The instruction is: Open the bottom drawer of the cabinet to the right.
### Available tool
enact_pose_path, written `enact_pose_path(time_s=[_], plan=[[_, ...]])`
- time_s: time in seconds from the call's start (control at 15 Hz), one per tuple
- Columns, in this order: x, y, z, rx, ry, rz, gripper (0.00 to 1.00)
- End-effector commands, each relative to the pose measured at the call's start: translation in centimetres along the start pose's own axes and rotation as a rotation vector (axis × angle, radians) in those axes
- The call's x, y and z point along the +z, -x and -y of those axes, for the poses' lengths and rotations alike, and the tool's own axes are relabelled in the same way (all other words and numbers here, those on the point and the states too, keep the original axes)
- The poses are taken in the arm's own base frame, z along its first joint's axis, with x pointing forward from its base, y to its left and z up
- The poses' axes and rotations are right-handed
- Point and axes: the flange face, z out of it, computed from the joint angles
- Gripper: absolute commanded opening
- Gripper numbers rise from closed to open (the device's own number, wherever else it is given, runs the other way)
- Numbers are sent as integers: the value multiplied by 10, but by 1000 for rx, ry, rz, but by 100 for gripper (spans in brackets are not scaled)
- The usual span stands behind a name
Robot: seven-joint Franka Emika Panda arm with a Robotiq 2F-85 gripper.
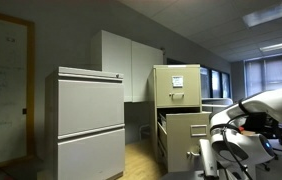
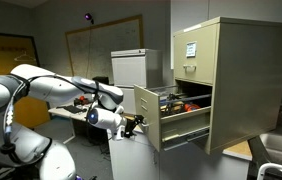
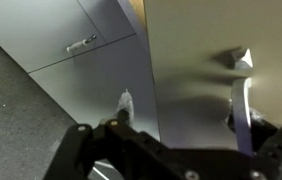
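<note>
A beige filing cabinet (image 1: pixel 177 85) (image 2: pixel 236 70) stands in both exterior views. Its lower drawer (image 2: pixel 181 118) (image 1: pixel 185 135) is pulled well out, and some items show inside. The upper drawer is shut. My gripper (image 2: pixel 132 124) is at the front panel of the open drawer. In the wrist view the gripper (image 3: pixel 183 108) is open. One finger is past the panel's side edge and the other is on the drawer front (image 3: pixel 196 70), just below its metal handle (image 3: pixel 239 60). It holds nothing.
A white two-drawer cabinet (image 1: pixel 89 120) stands apart from the beige one. A white unit (image 2: pixel 131 65) and a desk stand behind the arm. Dark carpet (image 3: pixel 11 110) covers the floor.
</note>
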Motion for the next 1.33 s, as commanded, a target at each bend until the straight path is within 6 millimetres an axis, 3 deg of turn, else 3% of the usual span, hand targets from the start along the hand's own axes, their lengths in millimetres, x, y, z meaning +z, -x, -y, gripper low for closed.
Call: enact_pose_path(time_s=[0.0, 0.07, 0.13, 0.2, 0.27, 0.33, 0.53, 0.6, 0.67, 0.73, 1.27], plan=[[-43, 23, -35, 74, 3, -184, 100], [-56, 36, -45, 101, 9, -230, 100], [-70, 35, -55, 129, -15, -287, 100], [-76, 48, -50, 137, -11, -333, 100], [-40, 34, -55, 155, 11, -364, 100], [-41, 36, -59, 176, 1, -375, 100], [-23, 18, -61, 201, -14, -447, 100], [-22, 15, -62, 191, -15, -474, 100], [-37, 14, -73, 174, -21, -491, 100], [-32, 4, -74, 171, -24, -505, 100], [-42, 9, -61, 121, -84, -524, 100]])
